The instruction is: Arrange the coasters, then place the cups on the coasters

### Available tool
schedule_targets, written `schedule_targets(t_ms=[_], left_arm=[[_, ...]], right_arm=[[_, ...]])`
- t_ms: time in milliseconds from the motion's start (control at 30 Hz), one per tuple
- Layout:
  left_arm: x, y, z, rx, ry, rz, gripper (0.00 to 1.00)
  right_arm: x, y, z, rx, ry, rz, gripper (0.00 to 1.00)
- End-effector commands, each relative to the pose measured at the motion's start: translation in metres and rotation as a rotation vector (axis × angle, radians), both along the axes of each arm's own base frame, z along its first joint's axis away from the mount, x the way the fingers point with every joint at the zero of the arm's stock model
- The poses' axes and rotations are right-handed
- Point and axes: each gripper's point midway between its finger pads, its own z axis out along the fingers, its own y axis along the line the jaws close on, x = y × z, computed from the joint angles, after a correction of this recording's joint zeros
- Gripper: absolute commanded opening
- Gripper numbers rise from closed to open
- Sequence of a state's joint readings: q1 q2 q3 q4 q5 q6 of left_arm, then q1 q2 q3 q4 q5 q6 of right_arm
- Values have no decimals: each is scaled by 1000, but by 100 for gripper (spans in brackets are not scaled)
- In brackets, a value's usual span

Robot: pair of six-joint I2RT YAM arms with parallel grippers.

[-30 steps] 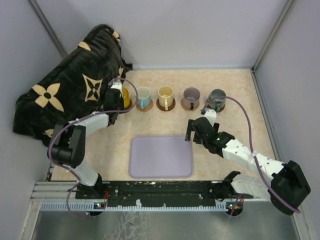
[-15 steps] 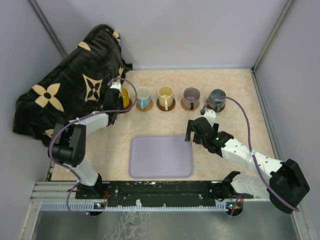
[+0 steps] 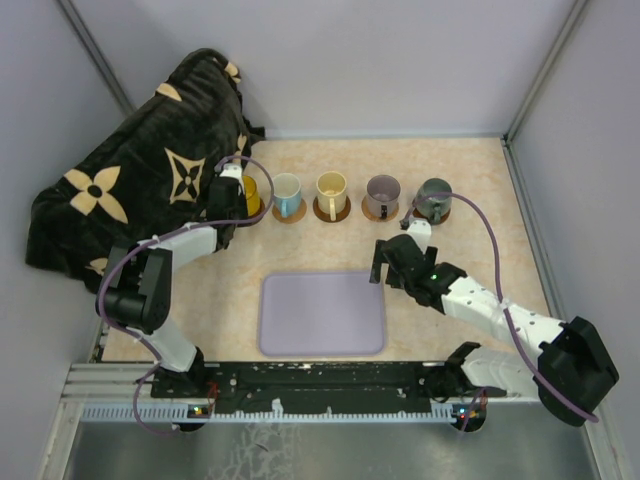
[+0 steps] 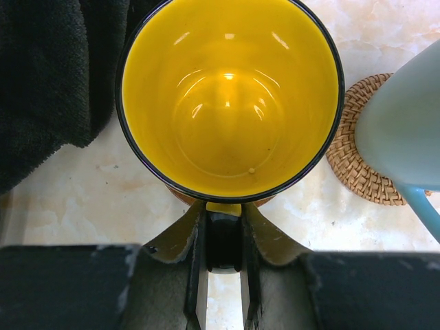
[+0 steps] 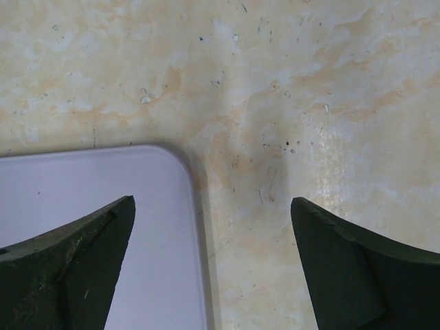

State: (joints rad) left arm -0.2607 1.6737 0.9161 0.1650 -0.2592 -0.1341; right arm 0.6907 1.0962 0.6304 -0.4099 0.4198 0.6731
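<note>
My left tool [image 4: 223,230] pinches the yellow cup [image 4: 230,96] by its handle. The cup sits on a coaster [image 4: 180,198] beyond the tray's [image 3: 320,312] far-left corner. My right tool [image 5: 213,227] hangs spread wide above the tray's far-right corner.

yellow cup [image 4: 230,96] with dark rim, woven tan coaster [image 4: 344,161], lavender tray [image 3: 322,313], black cloth [image 3: 140,190] with tan flowers

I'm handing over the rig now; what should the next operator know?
Left gripper shut on yellow cup handle, at the row's left end.
Right gripper open, empty, over the tray corner.
Done: blue cup, cream cup, purple cup and grey-green cup sit on coasters; yellow cup seems on one too.
Left: release yellow cup, withdraw.
</note>
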Motion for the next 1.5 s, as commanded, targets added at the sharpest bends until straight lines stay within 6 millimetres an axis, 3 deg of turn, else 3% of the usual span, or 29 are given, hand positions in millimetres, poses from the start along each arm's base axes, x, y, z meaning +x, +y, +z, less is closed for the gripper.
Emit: schedule_targets(t_ms=[0,833,1200,1467], left_arm=[[16,-3,33,-47,-125,6,0],[4,1,12,-51,-66,22,1],[-1,6,5,-23,-48,33,13],[-6,7,2,-26,-28,36,31]], right_arm=[[17,9,23,44,-66,-14,96],[16,10,17,45,-53,-10,95],[14,10,14,47,-43,-6,96],[15,13,14,53,-44,-3,96]])
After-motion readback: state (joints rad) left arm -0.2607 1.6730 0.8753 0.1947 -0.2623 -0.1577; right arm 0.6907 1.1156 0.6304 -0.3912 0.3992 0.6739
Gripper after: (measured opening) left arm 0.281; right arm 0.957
